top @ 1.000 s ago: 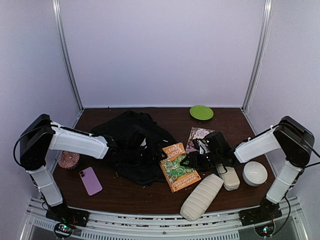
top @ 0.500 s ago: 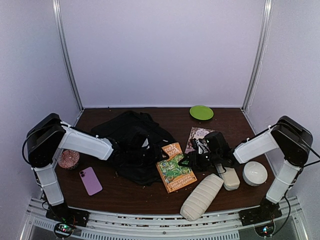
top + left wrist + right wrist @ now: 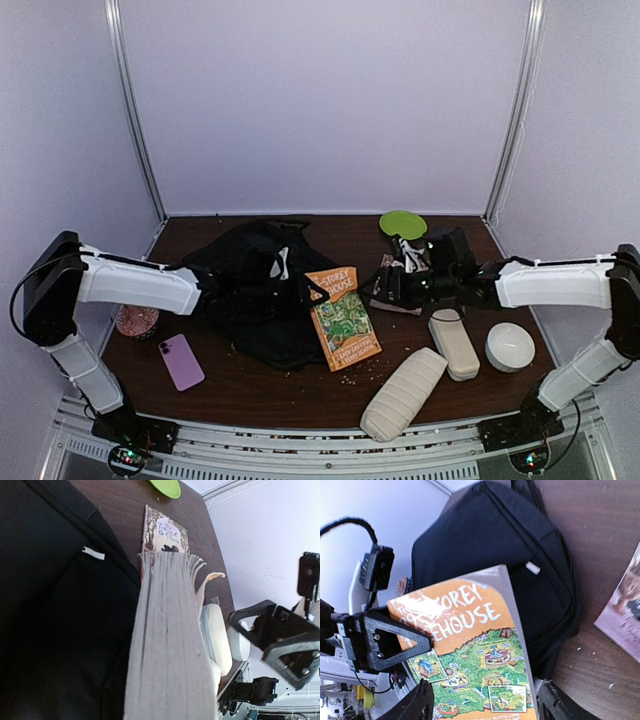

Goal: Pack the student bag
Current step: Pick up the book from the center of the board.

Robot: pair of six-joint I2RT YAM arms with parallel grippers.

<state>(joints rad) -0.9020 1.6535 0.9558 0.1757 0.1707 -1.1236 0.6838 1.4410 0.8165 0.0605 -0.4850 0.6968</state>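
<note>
Your left end effector gripped the book at its edge, right beside the student bag lying leftward beneath that arm, while your right end effector stood open.

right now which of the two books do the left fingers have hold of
The orange Storey Treehouse book: the left fingers grip its corner, beside the black bag. The pinkish book lies flat, away from them.
</note>
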